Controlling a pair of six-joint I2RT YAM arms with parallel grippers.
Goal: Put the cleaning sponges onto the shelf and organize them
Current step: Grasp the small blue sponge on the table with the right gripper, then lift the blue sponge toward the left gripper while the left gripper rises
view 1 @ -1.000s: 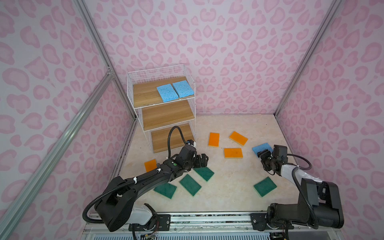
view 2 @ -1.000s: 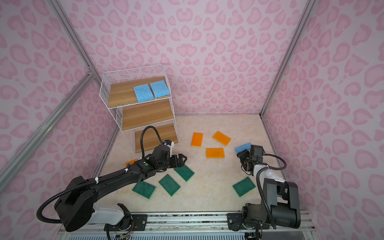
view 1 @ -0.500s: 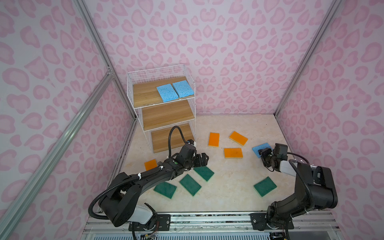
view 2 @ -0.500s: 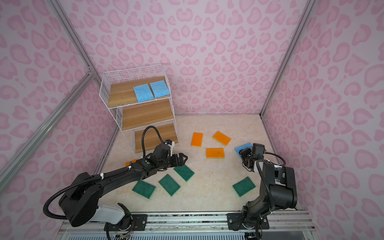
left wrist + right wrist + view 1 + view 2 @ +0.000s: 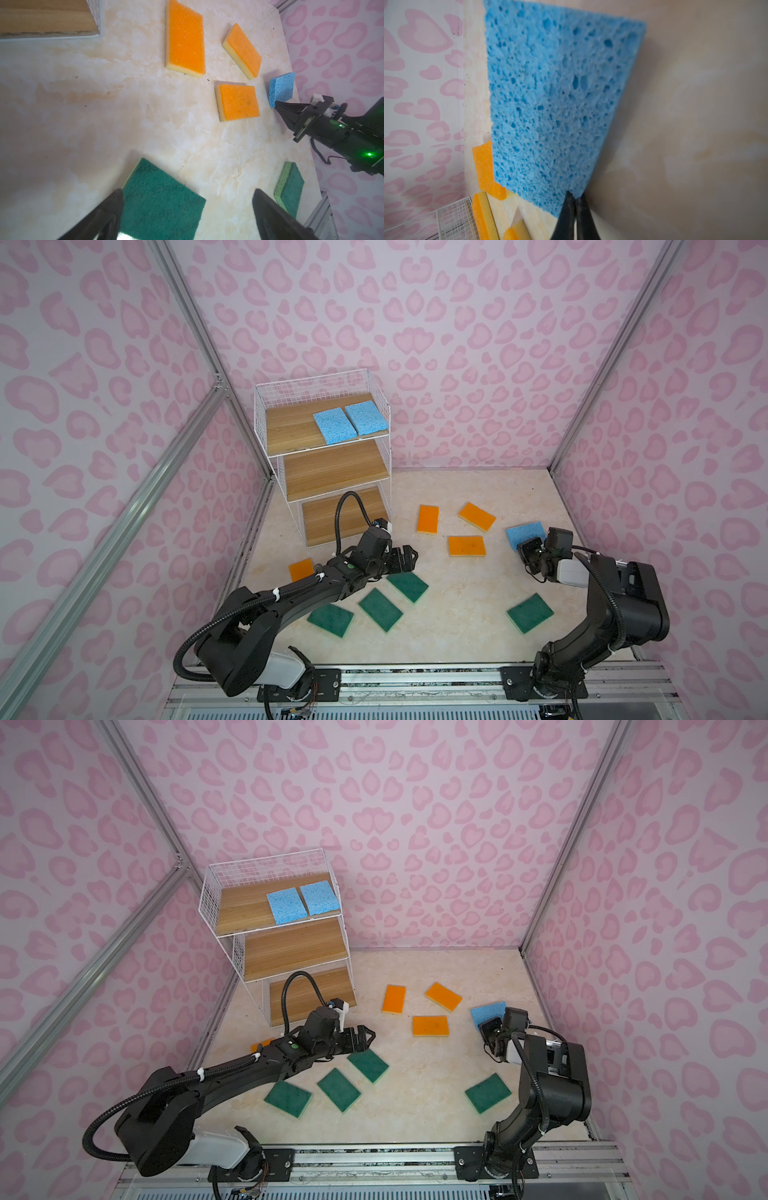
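The shelf (image 5: 332,472) stands at the back left, with two blue sponges (image 5: 334,427) (image 5: 368,418) side by side on its top board. A third blue sponge (image 5: 524,533) (image 5: 560,93) is near the right wall. My right gripper (image 5: 524,549) (image 5: 576,197) is shut on its near corner, and the sponge tilts up off the floor (image 5: 282,87). My left gripper (image 5: 410,560) (image 5: 188,195) hangs open just above a green sponge (image 5: 408,585) (image 5: 162,203), holding nothing. Several orange sponges (image 5: 466,546) and more green ones (image 5: 380,609) lie flat on the floor.
One orange sponge (image 5: 301,569) lies left of my left arm, close to the left wall rail. A lone green sponge (image 5: 530,612) sits in front of the right arm. The shelf's middle and bottom boards (image 5: 345,514) are bare. Pink patterned walls close in three sides.
My right gripper has closed on the blue sponge's corner after standing partly open. The right arm has lowered a little to the sponge. The left arm has hardly moved.
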